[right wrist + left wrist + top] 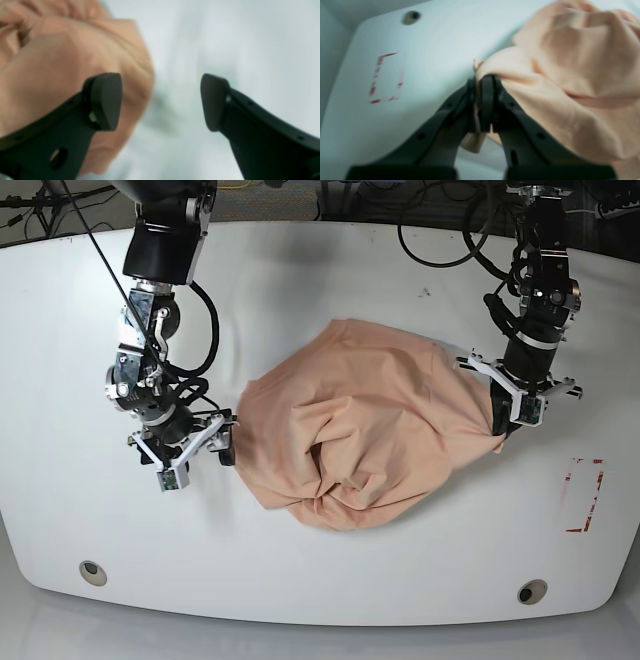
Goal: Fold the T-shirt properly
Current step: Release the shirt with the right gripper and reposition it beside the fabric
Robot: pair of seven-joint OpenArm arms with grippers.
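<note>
The peach T-shirt [370, 435] lies bunched and wrinkled in the middle of the white table [330, 280]. On the right of the base view, my left gripper [499, 423] is shut on the shirt's edge. The left wrist view shows a fold of T-shirt [570, 75] pinched between the black pads of this gripper [481, 81]. At the shirt's other side my right gripper [212, 452] stands open. In the right wrist view, the right gripper [161, 101] has nothing between its jaws. One finger [105, 100] overlaps the T-shirt [50, 62] edge, the other is over bare table.
A red dashed rectangle [583, 495] is marked on the table near my left arm, also in the left wrist view [386, 77]. Round holes [92, 572] [531, 591] sit near the front edge. Cables [440, 230] hang at the back.
</note>
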